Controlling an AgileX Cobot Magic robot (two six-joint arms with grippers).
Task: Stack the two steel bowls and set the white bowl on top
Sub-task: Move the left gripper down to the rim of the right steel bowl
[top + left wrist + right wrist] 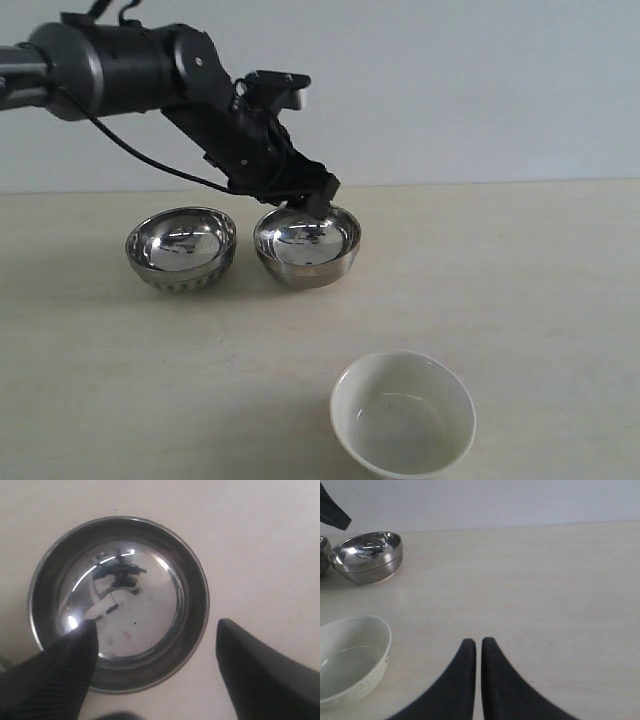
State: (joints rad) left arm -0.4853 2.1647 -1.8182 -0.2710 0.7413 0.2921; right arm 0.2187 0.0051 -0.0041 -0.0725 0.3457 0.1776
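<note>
Two steel bowls stand side by side at the back of the table, one on the left [181, 247] and one on the right [307, 243]. My left gripper [312, 203] hovers at the far rim of the right steel bowl [120, 605]. It [156, 625] is open, with one finger over the bowl's inside and the other outside over the table, the rim between them. The white bowl [403, 414] sits alone near the front, empty. My right gripper [478, 641] is shut on nothing, well above bare table, to the right of the white bowl [350, 657].
The beige tabletop [540, 300] runs back to a pale wall. The right wrist view shows the right steel bowl [367, 556] beyond the white bowl. My left arm [120, 65] reaches in from the upper left.
</note>
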